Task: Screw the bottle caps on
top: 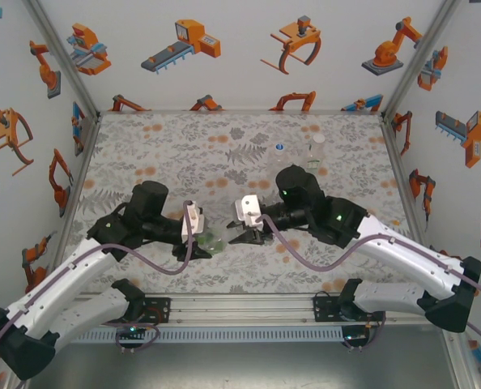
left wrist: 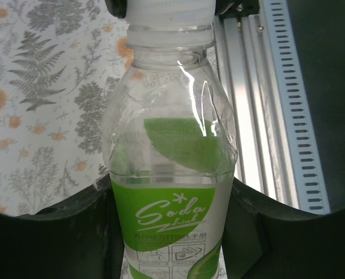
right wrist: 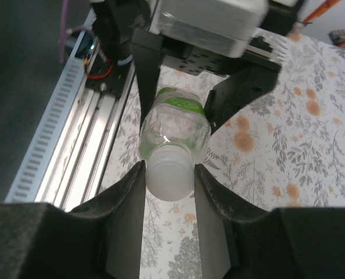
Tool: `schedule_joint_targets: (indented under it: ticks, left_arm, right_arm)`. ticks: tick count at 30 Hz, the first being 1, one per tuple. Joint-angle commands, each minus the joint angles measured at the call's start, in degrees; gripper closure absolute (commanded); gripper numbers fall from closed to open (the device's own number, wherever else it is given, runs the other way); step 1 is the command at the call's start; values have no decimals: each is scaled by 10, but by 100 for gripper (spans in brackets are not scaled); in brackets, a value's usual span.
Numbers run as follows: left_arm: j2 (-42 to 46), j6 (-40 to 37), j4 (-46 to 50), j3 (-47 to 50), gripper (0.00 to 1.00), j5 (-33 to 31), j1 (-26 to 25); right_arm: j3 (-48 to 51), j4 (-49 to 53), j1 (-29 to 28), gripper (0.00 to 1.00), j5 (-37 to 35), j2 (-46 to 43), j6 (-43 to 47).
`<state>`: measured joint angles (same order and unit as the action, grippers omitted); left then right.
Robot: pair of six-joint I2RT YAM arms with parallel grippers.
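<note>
The clear bottle with the green label [left wrist: 169,221] is gripped round its body by my left gripper [left wrist: 168,189], which is shut on it. In the top view this bottle [top: 217,241] is held tilted above the table between my left gripper [top: 198,245] and my right gripper [top: 244,236]. A white cap [right wrist: 169,177] sits on the bottle's neck. My right gripper [right wrist: 169,171] is shut on this cap, one finger pressed on each side. The same cap [left wrist: 169,11] is at the top edge of the left wrist view.
Two more clear bottles [top: 281,156] [top: 316,151] stand upright at the back right of the patterned table [top: 159,162]. The aluminium rail [top: 240,306] that carries the arm bases runs along the near edge, just below the held bottle. Enclosure walls close in both sides.
</note>
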<state>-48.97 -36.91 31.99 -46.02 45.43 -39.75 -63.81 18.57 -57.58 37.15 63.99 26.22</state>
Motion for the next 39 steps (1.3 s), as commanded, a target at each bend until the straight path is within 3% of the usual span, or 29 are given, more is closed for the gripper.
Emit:
schedule_joint_targets:
  ticks: [1,10,14,18,25,33,35,39]
  left_arm:
    - [32,11,-44,6,100,-44,-2]
    - [70,34,-77,23,100,-176,-3]
    - [65,49,-79,22,100,-246,-3]
    - [58,68,-86,21,100,-300,-2]
    - [40,92,-79,13,100,-346,-2]
    - [42,85,-84,15,100,-291,-2]
    - [41,84,-83,15,100,-281,-2]
    - [43,76,-83,16,100,-247,-2]
  right_arm:
    - [38,-83,-2,100,-74,-16,-154]
    - [104,-254,-2,100,-229,2,-547]
    - [89,-227,0,100,-297,33,-727]
    - [57,-175,14,100,-287,69,-853]
    - [18,-118,35,100,-254,101,-903]
    - [24,-148,37,100,-245,96,-884]
    - [23,-158,37,92,-236,90,-855]
    - [25,-168,38,66,-222,70,-780]
